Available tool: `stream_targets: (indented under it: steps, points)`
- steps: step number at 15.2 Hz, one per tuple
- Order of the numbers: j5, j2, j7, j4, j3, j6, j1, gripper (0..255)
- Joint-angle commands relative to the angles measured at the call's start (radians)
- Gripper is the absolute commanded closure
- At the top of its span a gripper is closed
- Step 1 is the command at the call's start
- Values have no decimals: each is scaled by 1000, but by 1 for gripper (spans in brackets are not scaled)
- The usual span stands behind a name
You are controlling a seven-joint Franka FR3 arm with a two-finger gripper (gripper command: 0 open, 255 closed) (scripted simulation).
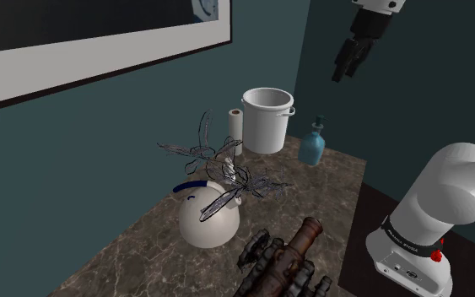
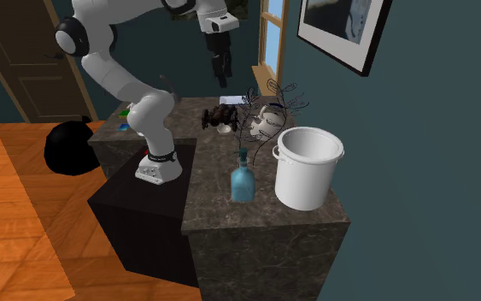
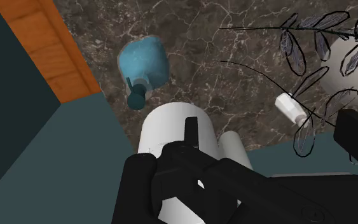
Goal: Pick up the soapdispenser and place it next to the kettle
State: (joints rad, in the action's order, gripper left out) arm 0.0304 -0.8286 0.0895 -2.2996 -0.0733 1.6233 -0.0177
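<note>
The soap dispenser (image 1: 312, 145) is a blue bottle with a dark pump top, upright near the back edge of the dark marble counter (image 1: 134, 249). It also stands beside the white pot in the second exterior view (image 2: 243, 180) and is seen from above in the wrist view (image 3: 144, 67). The white round kettle (image 1: 208, 215) with a blue rim sits mid-counter under wiry twigs; its spout (image 3: 292, 108) points toward the pot. My gripper (image 1: 342, 74) hangs open high above the dispenser, holding nothing (image 2: 222, 81) (image 3: 273, 137).
A tall white pot (image 1: 267, 118) and a white paper roll (image 1: 235, 126) stand at the counter's back by the teal wall. Wiry branches (image 1: 218, 160) spread over the kettle. A dark rusty cannon-like piece (image 1: 286, 257) lies near the front. The counter edge drops to a wooden floor (image 3: 50, 57).
</note>
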Motion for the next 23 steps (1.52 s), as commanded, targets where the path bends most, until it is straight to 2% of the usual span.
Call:
stream_targets:
  steps: [1,9,18,23]
  points:
    - [0,0,0,0,0,0,0,0]
    - [-56,80,145,-153,-123,228,21,0]
    - [-78,294,323,-221,-279,504,23,0]
    - [-72,326,331,-255,-288,569,17,0]
